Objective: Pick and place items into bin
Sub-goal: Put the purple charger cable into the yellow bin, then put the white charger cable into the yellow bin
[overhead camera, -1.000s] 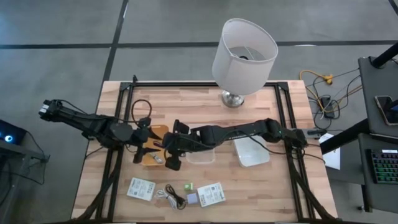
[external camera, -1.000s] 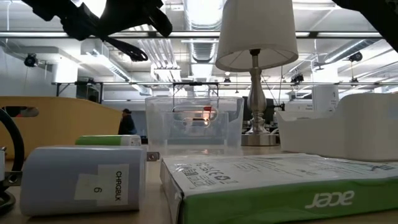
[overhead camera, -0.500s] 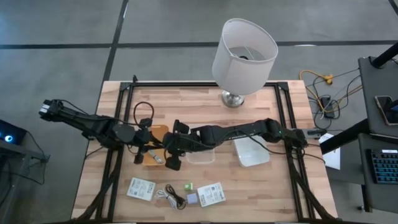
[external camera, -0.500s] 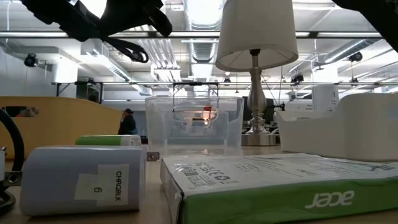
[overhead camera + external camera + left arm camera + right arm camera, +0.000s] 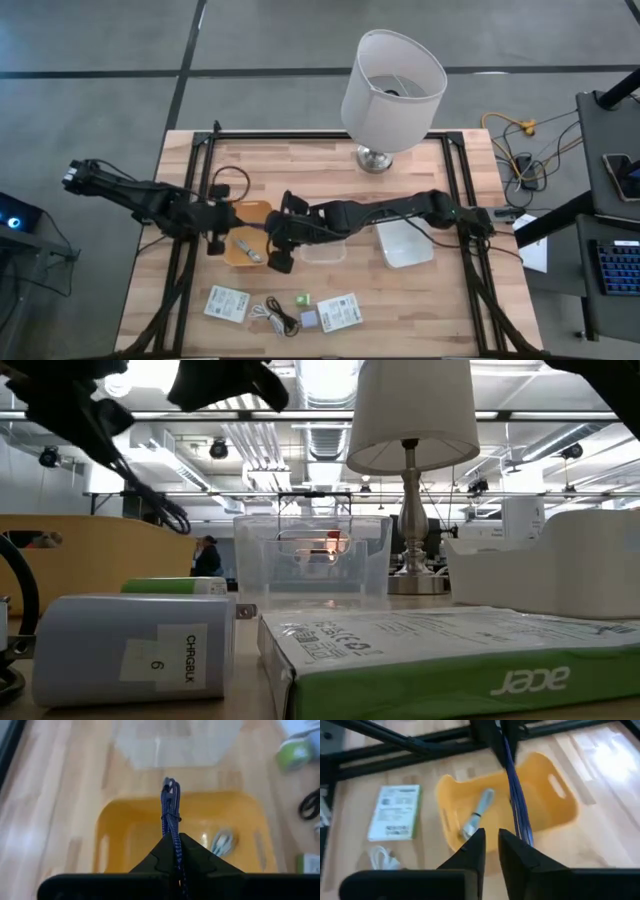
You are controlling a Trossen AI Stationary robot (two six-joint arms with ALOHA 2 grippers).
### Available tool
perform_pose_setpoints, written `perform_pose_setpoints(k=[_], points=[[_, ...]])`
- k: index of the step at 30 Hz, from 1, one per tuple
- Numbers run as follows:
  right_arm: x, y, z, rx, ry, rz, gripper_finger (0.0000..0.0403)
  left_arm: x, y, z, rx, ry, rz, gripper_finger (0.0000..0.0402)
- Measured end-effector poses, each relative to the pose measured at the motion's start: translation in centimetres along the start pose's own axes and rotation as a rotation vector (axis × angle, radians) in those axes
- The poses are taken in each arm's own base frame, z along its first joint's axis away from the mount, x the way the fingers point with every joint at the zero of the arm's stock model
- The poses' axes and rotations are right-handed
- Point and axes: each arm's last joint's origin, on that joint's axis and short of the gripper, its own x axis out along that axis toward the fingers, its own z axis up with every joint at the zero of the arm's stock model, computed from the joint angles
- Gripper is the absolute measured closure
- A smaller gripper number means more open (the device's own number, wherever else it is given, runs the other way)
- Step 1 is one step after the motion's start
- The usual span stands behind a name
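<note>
**A:** Yellow bin (image 5: 248, 246) sits at about 9 o'clock from table centre, and your left gripper (image 5: 172, 854) is hanging just past its 9 o'clock rim, clamped shut on a dark blue braided cable (image 5: 171, 815). Wrist cam shows the cable poking out over the bin with one grey item (image 5: 221, 841) already lying inside. Where's your right arm in all this?

**B:** Right gripper (image 5: 281, 261) is parked at the bin's 3 o'clock rim, fingers close together with a thin gap, nothing in them as far as you can see. The cable crosses right in front of it in its own wrist cam.

**A:** That's your risk, I'd say. The cable's a short tied bundle reaching toward 3 o'clock, so if you let go now, the tail probably flops over the rim or snags the right arm. You'd want more of it over the bin first.

**B:** Room-wise, the clear container (image 5: 322, 250) is just beside the bin at 3 o'clock, so that side's tight. The 6 o'clock edge still has the white packets (image 5: 227, 303), a white cable (image 5: 267, 314) and a green cube (image 5: 303, 298), all well apart from the bin. Lamp (image 5: 392, 82) at 12 o'clock is well out of your way.
</note>
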Motion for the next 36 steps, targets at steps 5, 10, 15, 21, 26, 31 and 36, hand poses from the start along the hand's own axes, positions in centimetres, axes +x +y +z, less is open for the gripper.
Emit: perform_pose_setpoints(k=[5,10,15,21,26,31,36], points=[[-1.3,-0.7,-0.3,0.030,0.059,-0.063,0.0298,-3.0,0.9,0.7,-0.073,0.042,0.055,0.0400],[-1.7,-1.1,-0.9,0.004,0.123,-0.122,0.0262,-4.4,1.4,1.5,-0.082,0.147,0.135,0.0401],[-1.7,-1.5,-1.0,0.024,0.131,-0.156,0.0242,-2.2,0.0,2.5,-0.107,0.304,0.093,0.0401],[-1.4,-3.0,-0.8,0.093,0.156,-0.194,0.0229,2.0,-1.5,3.7,-0.103,0.419,0.257,0.0401],[-1.4,-3.6,-1.0,0.095,0.191,-0.217,0.0223,4.8,-2.7,3.9,-0.131,0.496,0.351,0.0376],[-1.3,-3.9,-0.9,0.060,0.198,-0.217,0.0223,5.5,-4.5,5.3,-0.151,0.412,0.248,0.0330],[-1.4,-4.0,-1.3,0.057,0.261,-0.173,0.0222,4.0,-4.8,6.3,-0.218,0.335,0.092,0.0280]])
